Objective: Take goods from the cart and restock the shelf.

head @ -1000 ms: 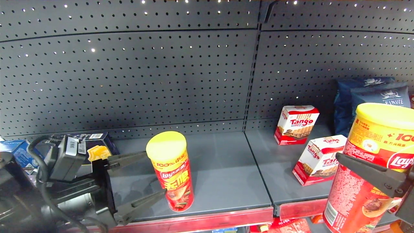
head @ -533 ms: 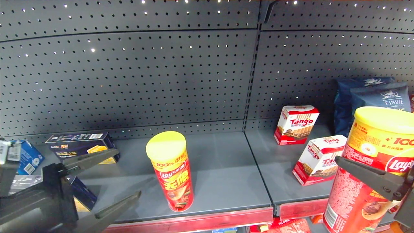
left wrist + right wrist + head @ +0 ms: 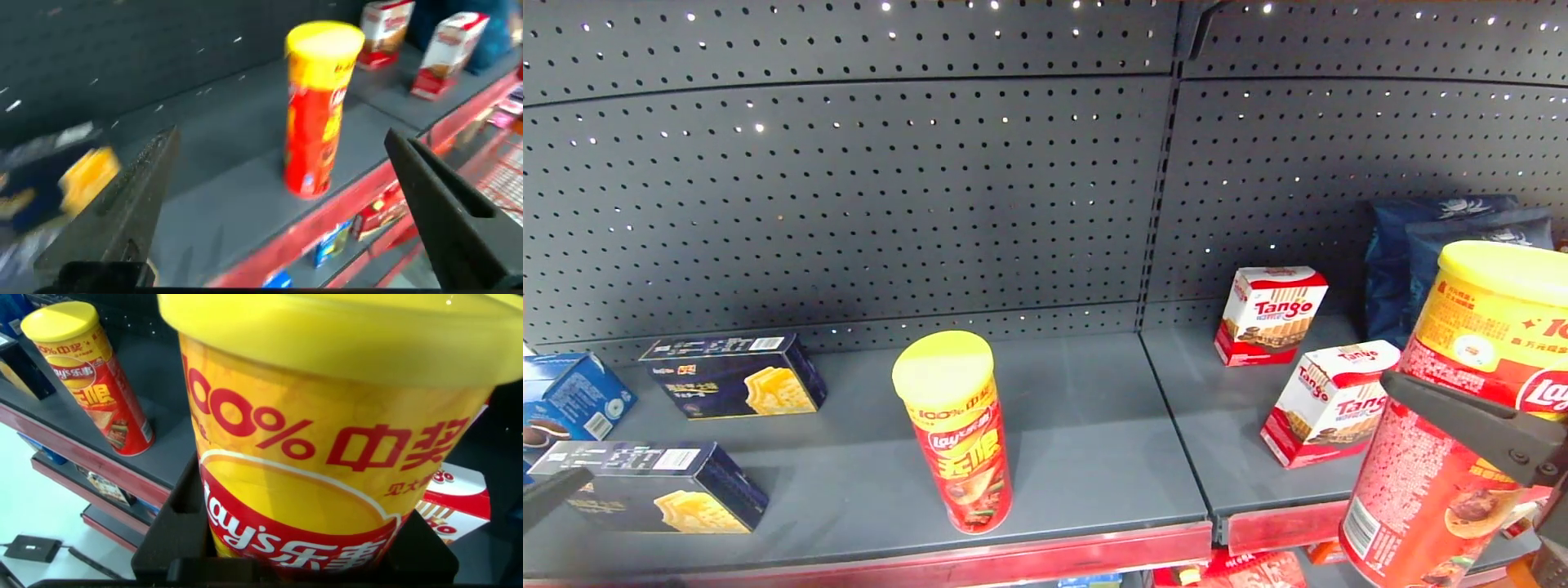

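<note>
jaws wide and empty on left gripper [image 3: 279, 143]; right gripper [image 3: 298, 543] clamps chip can [image 3: 1486, 318]

2 chip cans [image 3: 956, 441] [image 3: 1478, 327], 5 boxes [image 3: 1270, 314] [image 3: 1327, 404] [image 3: 735, 376] [image 3: 662, 486] [image 3: 572, 396], 2 blue bags [image 3: 1405, 216] [image 3: 1429, 261].

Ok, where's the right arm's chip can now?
Head view, far right: the chip can is held in the right gripper, in front of the shelf edge, beside the nearer wafer box.
</note>
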Motion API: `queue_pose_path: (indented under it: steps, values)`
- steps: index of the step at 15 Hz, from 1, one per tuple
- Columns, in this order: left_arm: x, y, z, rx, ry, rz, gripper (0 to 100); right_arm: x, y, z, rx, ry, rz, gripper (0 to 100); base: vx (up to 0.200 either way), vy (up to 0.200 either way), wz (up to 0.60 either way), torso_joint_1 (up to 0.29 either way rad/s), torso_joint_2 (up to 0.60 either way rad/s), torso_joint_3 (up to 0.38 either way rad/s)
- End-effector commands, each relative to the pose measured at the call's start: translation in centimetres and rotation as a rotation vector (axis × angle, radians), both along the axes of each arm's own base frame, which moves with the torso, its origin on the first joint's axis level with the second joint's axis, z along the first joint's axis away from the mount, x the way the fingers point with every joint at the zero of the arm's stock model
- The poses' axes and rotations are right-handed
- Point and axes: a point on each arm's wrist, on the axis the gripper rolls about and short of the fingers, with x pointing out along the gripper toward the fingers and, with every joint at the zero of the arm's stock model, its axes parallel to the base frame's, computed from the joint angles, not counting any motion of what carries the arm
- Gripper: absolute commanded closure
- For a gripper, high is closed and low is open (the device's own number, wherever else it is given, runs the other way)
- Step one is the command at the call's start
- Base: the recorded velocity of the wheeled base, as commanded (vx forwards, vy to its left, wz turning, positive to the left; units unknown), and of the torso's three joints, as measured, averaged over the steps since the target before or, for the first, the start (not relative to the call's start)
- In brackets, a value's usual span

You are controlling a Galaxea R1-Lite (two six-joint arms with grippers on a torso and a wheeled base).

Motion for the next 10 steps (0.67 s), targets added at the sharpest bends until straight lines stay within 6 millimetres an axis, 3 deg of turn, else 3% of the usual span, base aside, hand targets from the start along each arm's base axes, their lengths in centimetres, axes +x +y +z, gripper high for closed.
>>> queue_pose_path:
  steps: [1,2,4,6,8,10]
  values:
    - [-4.9,1.4,-3.1,-0.023,-0.054,0.051,0,-0.3,-0.3,0.2,0.01,-0.01,0.001,100,0.0,0.0,0.0,0.0,0.0,0.0]
    - [-5.9,1.6,-4.6,-0.009,-0.026,0.055,0,-0.4,-0.4,0.2,0.012,-0.013,0.001,100,0.0,0.0,0.0,0.0,0.0,0.0]
    - [-5.6,1.6,-5.1,-0.006,0.004,0.07,0,-0.5,-0.5,0.1,0.013,-0.014,0.001,100,0.0,0.0,0.0,0.0,0.0,0.0]
    - [-4.7,1.4,-8.0,0.016,0.061,0.075,0,-0.6,-0.6,0.2,0.017,-0.017,-0.001,100,0.0,0.0,0.0,0.0,0.0,0.0]
    - [-4.6,1.3,-8.5,0.024,0.084,0.077,0,-0.6,-0.6,0.2,0.018,-0.018,-0.001,100,0.0,0.0,0.0,0.0,0.0,0.0]
    - [-4.5,1.6,-8.7,0.021,0.106,0.201,0,-0.5,-0.5,0.3,0.018,-0.018,0.001,100,0.0,0.0,0.0,0.0,0.0,0.0]
